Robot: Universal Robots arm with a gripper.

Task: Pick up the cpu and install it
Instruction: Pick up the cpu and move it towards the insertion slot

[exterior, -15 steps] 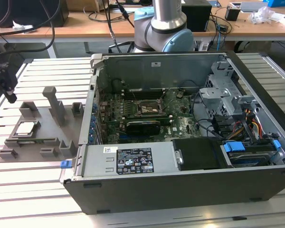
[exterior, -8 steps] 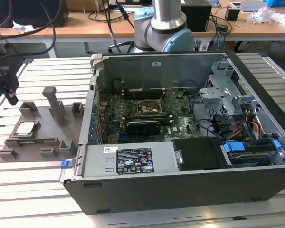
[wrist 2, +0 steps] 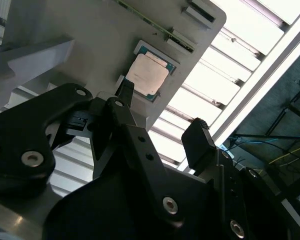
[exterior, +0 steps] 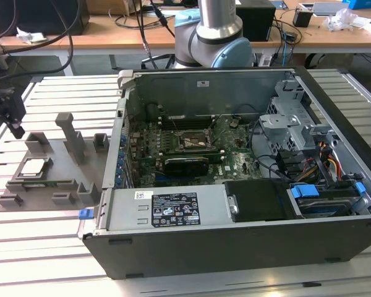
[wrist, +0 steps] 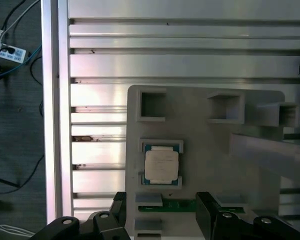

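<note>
Slatted table (wrist: 190, 65); cpu (wrist: 161, 165) in grey fixture (wrist: 200, 130); hand (wrist: 161, 201) spread, partly cropped.

We lose the arm (exterior: 217, 25) past the exterior view's top edge, and that view's left edge clips the gripper (exterior: 13, 124). The socket (exterior: 195, 141) inside the computer case (exterior: 235, 247) is too small for us to tell whether it is filled.

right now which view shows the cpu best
First wrist view: the cpu lies square-on and unblocked in its grey holder. The second wrist view shows it slanted; at the exterior view's left it looks small.
</note>
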